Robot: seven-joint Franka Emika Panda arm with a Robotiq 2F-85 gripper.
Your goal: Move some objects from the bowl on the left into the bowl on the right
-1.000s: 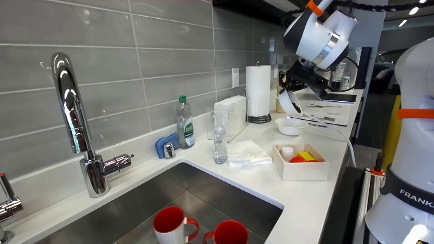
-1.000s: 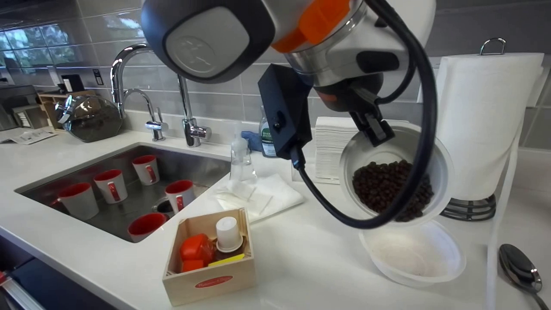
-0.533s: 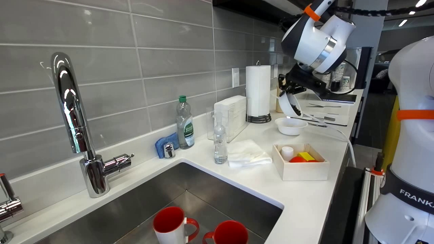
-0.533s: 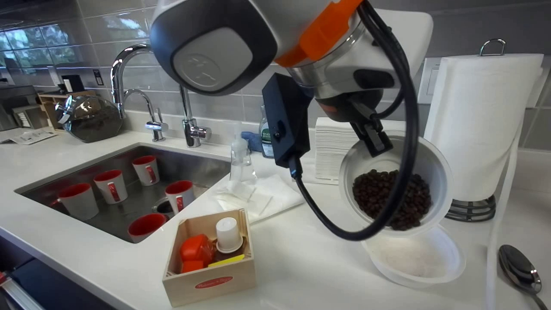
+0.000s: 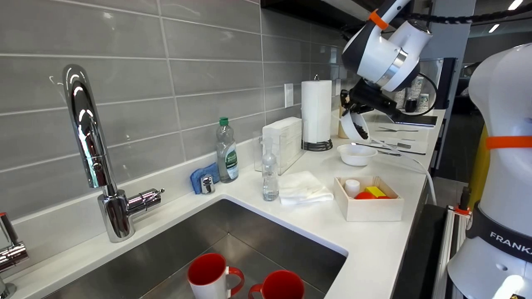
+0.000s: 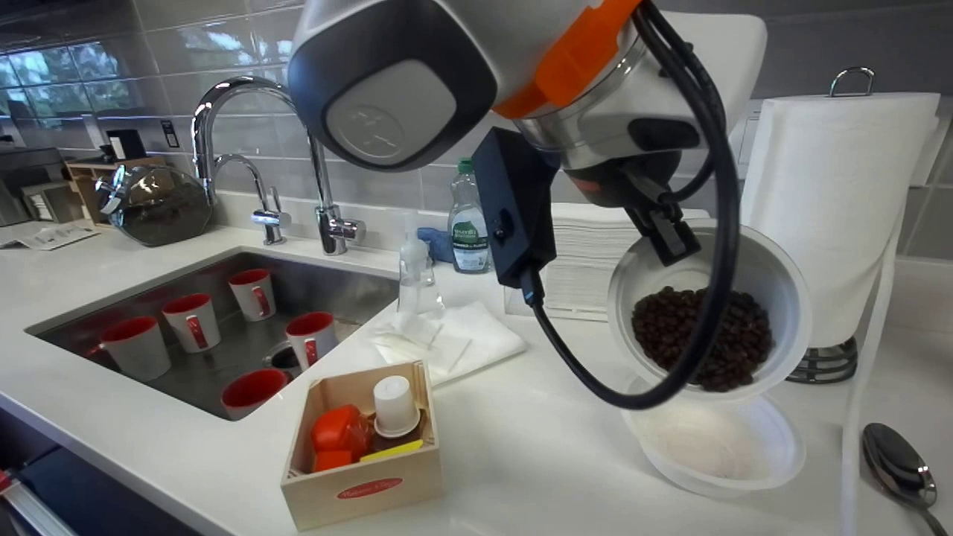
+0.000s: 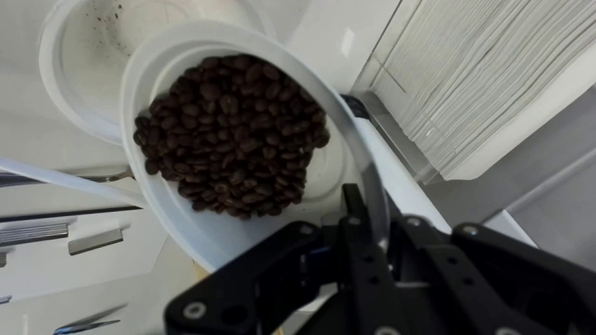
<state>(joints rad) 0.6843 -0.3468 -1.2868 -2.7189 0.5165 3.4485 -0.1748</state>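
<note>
My gripper (image 7: 372, 218) is shut on the rim of a white bowl (image 7: 195, 235), one finger inside the wall and one outside. The bowl is tilted in the air and holds dark brown coffee beans (image 7: 233, 139), gathered toward its lower side. In an exterior view the held bowl (image 6: 767, 279) hangs from the gripper (image 6: 674, 242), with the black arm cable crossing in front of it. Another white bowl (image 6: 782, 458) stands on the counter below it, its far part hidden. In the wrist view this lower bowl (image 7: 79, 109) shows only a few dark specks inside.
A wooden box (image 6: 365, 491) with toy pieces stands near the counter edge. A paper towel roll (image 6: 834, 223) and a napkin holder (image 6: 584, 260) stand behind the bowls. A spoon (image 6: 897, 461) and a white cord (image 6: 864, 394) lie beside them. A sink (image 5: 286, 226) holds red-and-white mugs.
The gripper and held bowl have shifted slightly, lately to the right in an exterior view, with the bowl staying tilted above the lower bowl. The beans stay in the held bowl.
</note>
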